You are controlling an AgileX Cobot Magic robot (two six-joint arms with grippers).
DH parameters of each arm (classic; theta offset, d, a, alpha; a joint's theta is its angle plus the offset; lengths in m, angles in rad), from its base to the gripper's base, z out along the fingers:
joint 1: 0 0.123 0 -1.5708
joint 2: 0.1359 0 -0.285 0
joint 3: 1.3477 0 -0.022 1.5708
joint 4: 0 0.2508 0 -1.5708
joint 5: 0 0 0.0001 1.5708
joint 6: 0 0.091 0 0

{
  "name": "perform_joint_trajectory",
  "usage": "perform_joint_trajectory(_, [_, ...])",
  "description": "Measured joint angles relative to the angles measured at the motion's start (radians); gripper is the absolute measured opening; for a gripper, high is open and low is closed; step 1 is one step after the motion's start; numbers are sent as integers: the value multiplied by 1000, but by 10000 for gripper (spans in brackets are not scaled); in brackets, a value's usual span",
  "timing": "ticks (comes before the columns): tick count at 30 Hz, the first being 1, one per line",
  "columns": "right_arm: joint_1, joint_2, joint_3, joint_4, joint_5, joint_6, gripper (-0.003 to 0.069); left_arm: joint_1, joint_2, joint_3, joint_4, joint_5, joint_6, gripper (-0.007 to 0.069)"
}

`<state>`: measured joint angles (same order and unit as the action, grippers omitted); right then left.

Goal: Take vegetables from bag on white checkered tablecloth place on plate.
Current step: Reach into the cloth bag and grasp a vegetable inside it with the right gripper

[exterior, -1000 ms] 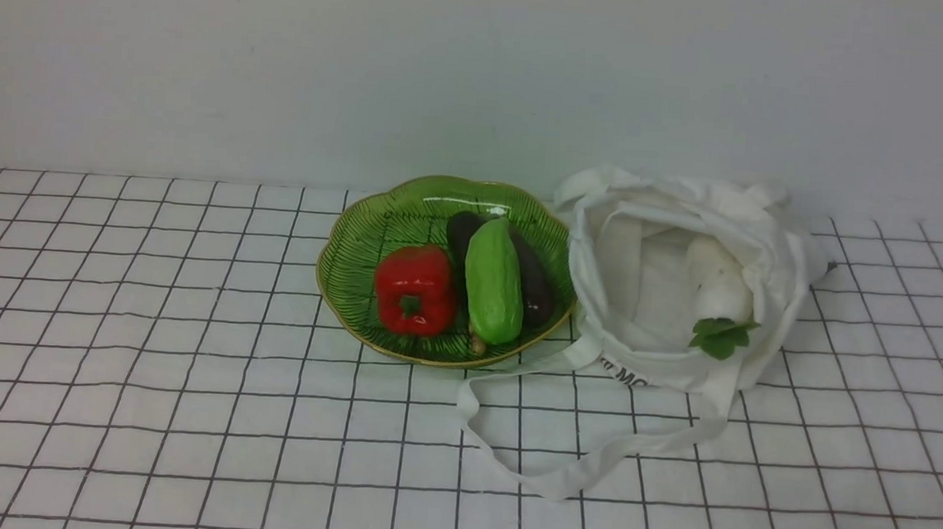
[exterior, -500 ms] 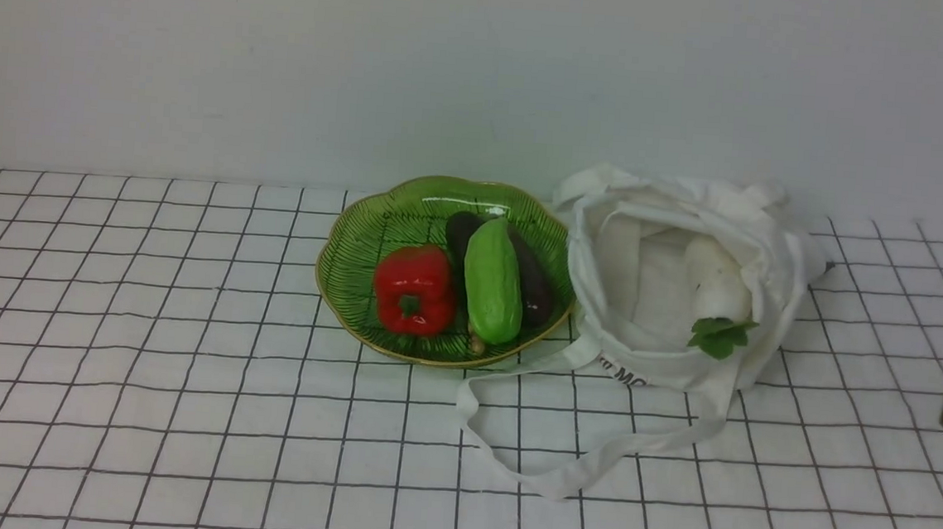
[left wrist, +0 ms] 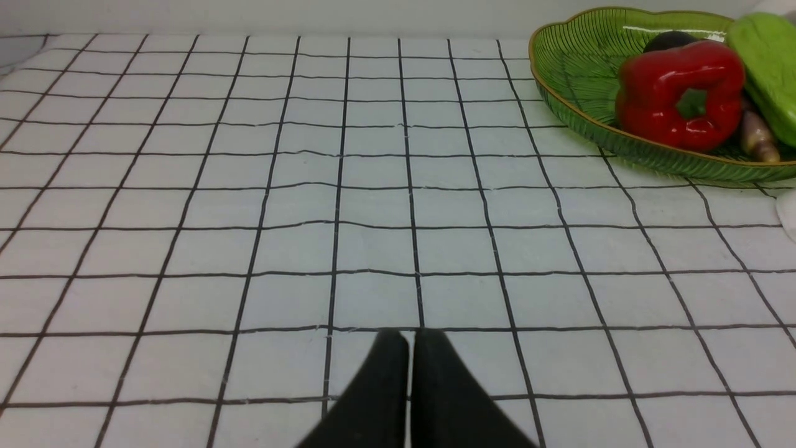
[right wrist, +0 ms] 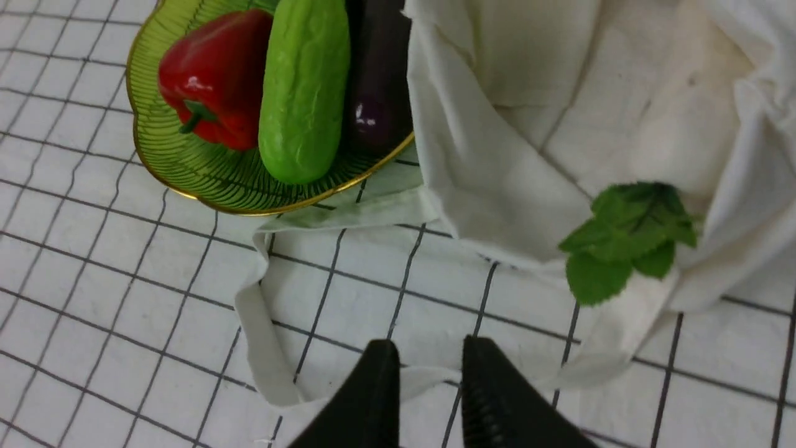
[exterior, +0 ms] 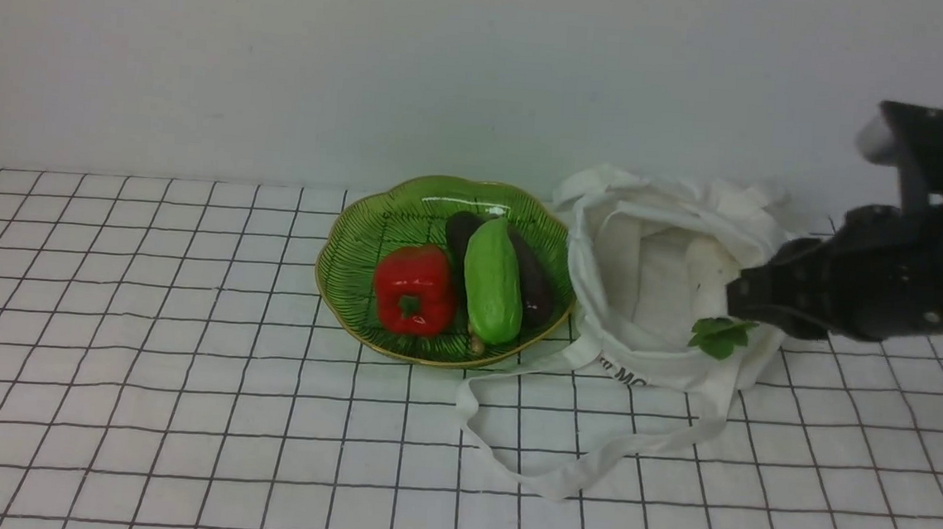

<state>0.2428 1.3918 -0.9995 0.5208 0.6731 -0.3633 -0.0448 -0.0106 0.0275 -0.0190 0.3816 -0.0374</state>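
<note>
The white radish lies inside the open white cloth bag, with its green leaves hanging over the bag's front rim. The leaves and the bag also show in the right wrist view. My right gripper hovers at the bag's right side, just above the leaves and partly in front of the radish. In its wrist view the right gripper is slightly open and empty. The green plate stands left of the bag. My left gripper is shut and empty, low over the tablecloth.
On the plate lie a red bell pepper, a light green cucumber and a dark eggplant. The bag's long strap loops forward over the checkered cloth. A pale wall stands close behind the plate and the bag.
My right arm has come in from the lower right edge and moved left to the bag's right side over the radish leaves. The bag, radish and plate have not moved.
</note>
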Motion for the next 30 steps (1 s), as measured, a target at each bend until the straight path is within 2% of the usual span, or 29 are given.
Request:
perform_joint_trajectory(4, [46, 91, -60, -39, -83, 4, 283, 0, 0, 0, 0, 0, 0, -8])
perform_joint_trajectory(9, [48, 205, -117, -95, -120, 16, 365, 0, 0, 0, 0, 0, 0, -8])
perform_joint_trajectory(17, [50, 395, -212, -218, -159, 55, 417, 0, 0, 0, 0, 0, 0, -8])
perform_joint_trajectory(25, [51, 501, -282, -532, -161, 344, 435, 0, 0, 0, 0, 0, 0, -8])
perform_joint_trajectory(30, [51, 538, -287, -707, -161, 544, 535, 0, 0, 0, 0, 0, 0, -8])
